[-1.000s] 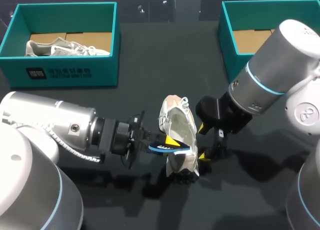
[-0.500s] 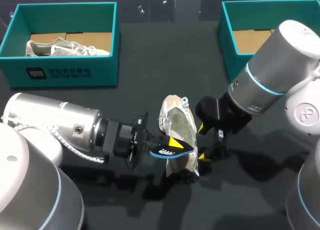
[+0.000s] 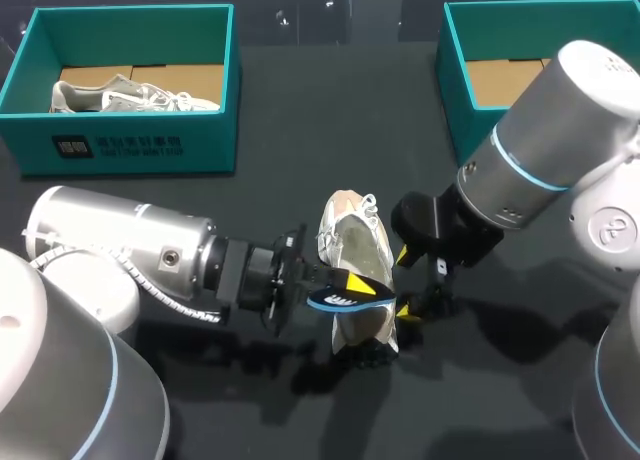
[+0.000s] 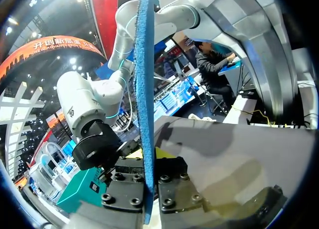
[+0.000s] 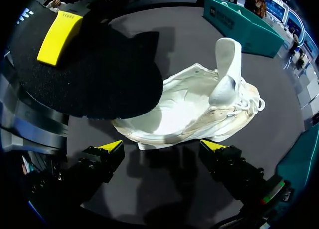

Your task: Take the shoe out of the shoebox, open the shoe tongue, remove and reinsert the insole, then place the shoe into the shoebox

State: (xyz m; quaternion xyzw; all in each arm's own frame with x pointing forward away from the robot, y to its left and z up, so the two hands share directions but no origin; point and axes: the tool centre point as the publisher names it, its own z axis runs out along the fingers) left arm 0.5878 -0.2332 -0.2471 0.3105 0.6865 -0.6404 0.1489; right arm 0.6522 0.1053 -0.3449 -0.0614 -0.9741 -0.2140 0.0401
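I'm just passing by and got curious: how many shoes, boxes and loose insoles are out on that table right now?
Shoes: 2 (boxed shoe, table shoe)
Boxes: 2 (left box, right box)
Insoles: 1 (insole)
Total: 5

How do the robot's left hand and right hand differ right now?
The left hand is shut on the flat dark insole with a blue underside; the right hand is open, gripping nothing. The left hand hovers over the white sneaker; the right hand sits beside it. Both are yellow-tipped.
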